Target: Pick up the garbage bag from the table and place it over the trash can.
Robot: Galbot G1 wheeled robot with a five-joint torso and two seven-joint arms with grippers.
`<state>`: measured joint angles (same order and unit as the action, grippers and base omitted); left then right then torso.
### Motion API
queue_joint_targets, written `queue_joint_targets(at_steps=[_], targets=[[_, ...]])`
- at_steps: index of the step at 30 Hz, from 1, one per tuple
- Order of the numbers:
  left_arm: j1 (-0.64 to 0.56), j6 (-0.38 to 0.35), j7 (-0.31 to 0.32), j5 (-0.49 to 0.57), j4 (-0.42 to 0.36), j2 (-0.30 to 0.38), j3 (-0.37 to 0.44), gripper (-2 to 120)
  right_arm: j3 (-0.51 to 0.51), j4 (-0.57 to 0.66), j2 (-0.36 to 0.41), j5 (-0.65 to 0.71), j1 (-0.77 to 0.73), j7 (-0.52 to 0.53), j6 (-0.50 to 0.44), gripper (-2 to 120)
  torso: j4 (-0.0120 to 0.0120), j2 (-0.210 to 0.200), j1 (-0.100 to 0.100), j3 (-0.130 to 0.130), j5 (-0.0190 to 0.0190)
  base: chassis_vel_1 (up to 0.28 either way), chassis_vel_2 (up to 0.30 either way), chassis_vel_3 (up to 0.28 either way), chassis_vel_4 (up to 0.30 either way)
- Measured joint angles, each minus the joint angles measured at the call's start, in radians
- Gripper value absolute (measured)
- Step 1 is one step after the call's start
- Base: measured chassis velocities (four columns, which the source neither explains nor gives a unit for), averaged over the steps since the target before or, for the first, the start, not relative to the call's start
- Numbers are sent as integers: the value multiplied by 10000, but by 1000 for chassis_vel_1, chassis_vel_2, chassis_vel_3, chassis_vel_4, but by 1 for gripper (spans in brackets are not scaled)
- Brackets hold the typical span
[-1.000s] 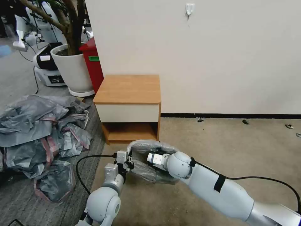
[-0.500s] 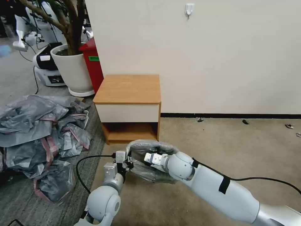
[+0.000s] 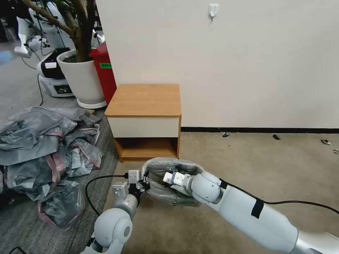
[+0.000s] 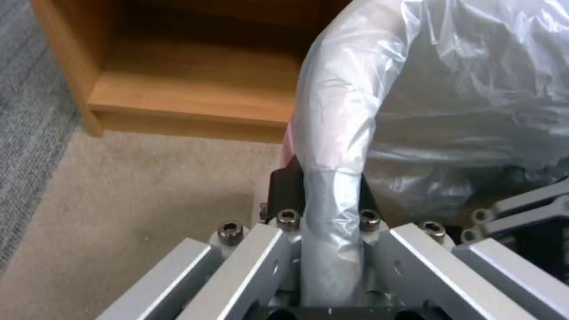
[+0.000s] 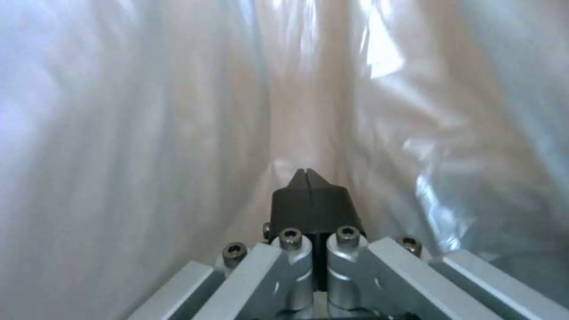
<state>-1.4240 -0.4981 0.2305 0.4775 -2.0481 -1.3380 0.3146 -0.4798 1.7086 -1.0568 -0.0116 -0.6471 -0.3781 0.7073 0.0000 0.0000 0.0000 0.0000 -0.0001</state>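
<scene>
carpet below the desk (image 3: 144, 100): right tool (image 5: 309, 182) (tips pressed together, empty) has pushed deeper inside the bag (image 3: 169, 165); left tool (image 4: 323, 195) stays pinching its rim, so it's held open.

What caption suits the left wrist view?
Left gripper pinching the garbage bag's rim, beside the table's open lower shelf.

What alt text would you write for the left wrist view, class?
The left gripper pinches a fold of the garbage bag, which billows over beige carpet. Behind it is the wooden table's open lower shelf.
</scene>
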Motion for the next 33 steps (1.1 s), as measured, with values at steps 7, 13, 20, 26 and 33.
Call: queue_joint_targets(at_steps=[7, 13, 20, 26, 33], targets=[[57, -45, 181, 330, 174, -18, -3, 2, -76, 253, 118, 240, 245, 87, -5, 0, 0, 0, 0, 0, 0, 0, 0, 0, 0], [41, -56, 182, 360, 191, -12, 55, 2, -164, 407, 214, 304, 314, 108, -9, 0, 0, 0, 0, 0, 1, 0, 0, 0, 0], [113, -75, 229, 649, 297, 46, 209, 2, -134, 935, 621, 429, 262, 101, -15, 0, 0, 0, 0, 1, 2, 0, 0, 0, 0], [273, -244, 536, 1322, 356, 112, 275, 2, 457, 1995, 1404, 949, 239, 104, -27, 0, -1, 0, 0, 0, -1, 0, 0, 0, 0], [363, -386, 735, 1733, 387, 179, 230, 2, 2429, 3538, 2223, 1507, -933, 276, -470, 0, 0, 0, 0, 0, 3, 0, 0, 0, 0]])
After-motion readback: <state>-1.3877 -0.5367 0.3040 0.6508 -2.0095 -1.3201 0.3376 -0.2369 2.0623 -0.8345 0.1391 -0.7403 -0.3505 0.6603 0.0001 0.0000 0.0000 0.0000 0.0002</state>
